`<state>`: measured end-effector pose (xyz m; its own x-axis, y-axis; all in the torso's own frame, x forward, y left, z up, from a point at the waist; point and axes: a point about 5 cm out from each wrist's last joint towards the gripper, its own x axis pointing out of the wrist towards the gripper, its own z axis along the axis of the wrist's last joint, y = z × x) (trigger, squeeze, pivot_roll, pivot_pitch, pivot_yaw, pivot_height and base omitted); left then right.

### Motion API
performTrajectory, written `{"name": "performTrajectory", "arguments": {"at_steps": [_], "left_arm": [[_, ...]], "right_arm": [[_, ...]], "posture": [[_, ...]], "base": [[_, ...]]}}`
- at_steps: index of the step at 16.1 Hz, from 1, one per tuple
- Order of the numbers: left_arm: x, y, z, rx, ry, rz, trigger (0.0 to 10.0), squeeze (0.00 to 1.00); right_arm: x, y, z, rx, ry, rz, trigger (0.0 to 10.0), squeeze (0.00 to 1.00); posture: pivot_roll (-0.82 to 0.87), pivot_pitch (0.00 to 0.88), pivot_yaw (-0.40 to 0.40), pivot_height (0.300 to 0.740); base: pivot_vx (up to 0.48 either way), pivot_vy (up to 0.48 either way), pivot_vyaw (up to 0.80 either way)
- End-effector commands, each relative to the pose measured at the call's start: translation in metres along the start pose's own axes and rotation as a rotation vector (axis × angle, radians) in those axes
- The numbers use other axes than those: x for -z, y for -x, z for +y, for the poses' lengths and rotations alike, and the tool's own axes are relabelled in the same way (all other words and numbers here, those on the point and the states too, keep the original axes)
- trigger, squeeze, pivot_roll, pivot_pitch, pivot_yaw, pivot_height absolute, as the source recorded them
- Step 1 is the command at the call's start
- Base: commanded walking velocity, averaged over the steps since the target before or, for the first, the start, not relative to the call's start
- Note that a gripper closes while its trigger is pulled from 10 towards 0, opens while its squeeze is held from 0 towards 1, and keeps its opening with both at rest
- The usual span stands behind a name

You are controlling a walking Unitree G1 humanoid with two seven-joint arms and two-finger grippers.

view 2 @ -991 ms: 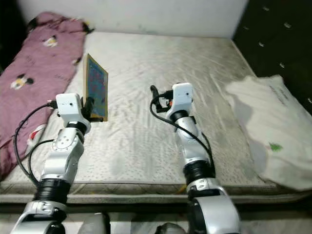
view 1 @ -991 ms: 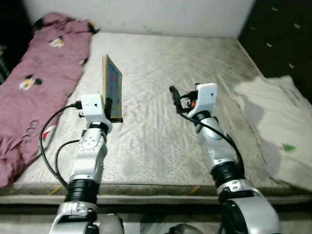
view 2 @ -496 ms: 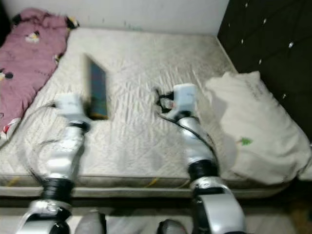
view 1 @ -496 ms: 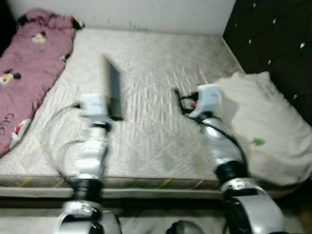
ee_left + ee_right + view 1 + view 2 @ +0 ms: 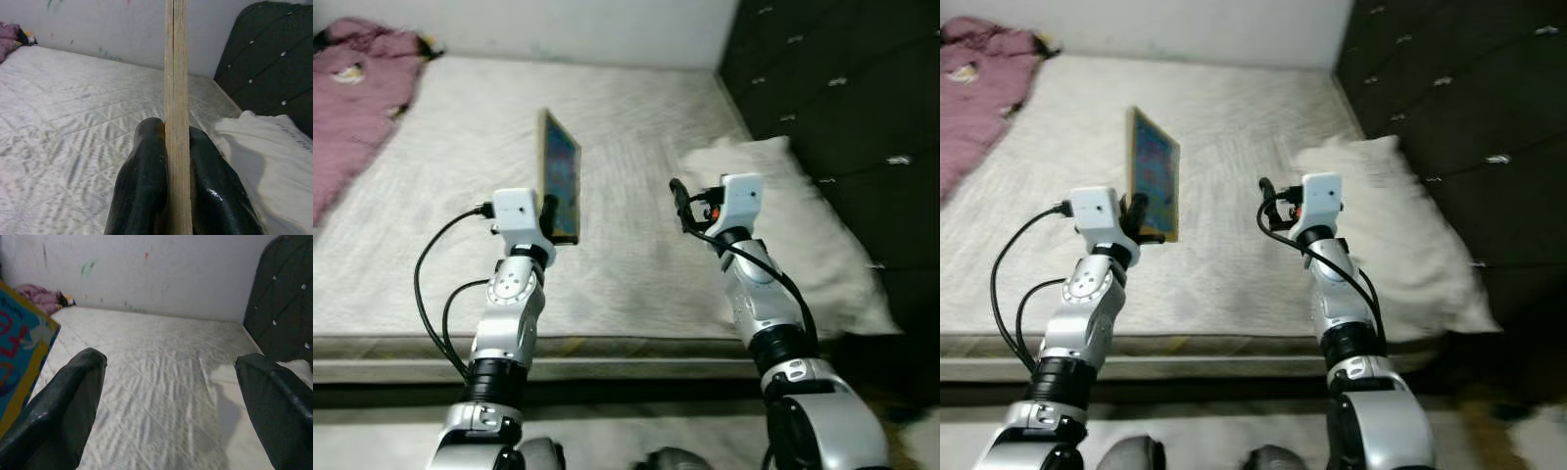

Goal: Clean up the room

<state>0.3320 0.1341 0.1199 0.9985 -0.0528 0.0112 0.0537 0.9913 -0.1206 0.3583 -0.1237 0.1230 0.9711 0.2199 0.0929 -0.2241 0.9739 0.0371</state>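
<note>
The whole view has swung rightward over the last second: the mattress now sits left of centre, the dark tufted headboard fills the upper right, and the pink blanket has slid to the upper-left corner. That is the robot turning, probably to carry its load off the bed. The white pillow lies centre right. The thin board book stands upright at centre left, pinched at its lower edge by the left gripper. The right gripper hovers with jaws spread, empty.
</note>
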Motion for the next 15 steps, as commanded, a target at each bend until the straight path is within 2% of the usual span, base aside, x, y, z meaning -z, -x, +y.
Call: {"name": "performTrajectory", "arguments": {"at_steps": [1,7,15], "left_arm": [[-0.0120,-0.0019,0.0082,-0.022,-0.004,-0.056,10.0,0.00],[-0.0140,-0.0003,0.0079,0.005,0.008,-0.077,10.0,0.00],[-0.0152,-0.0003,0.0063,0.022,0.019,-0.088,10.0,0.00]], "right_arm": [[-0.0052,-0.0035,0.0075,-0.025,-0.004,-0.023,10.0,0.00],[-0.0049,-0.0032,0.0071,-0.024,-0.007,-0.024,10.0,0.00],[-0.0038,-0.0033,0.0067,-0.024,-0.013,-0.017,10.0,0.00]], "posture": [[0.04,0.000,-0.060,0.740],[0.04,0.000,-0.059,0.740],[0.04,0.000,-0.061,0.740]], "base": [[0.000,0.000,0.00],[0.000,0.000,0.00],[0.299,0.000,-0.07]]}}
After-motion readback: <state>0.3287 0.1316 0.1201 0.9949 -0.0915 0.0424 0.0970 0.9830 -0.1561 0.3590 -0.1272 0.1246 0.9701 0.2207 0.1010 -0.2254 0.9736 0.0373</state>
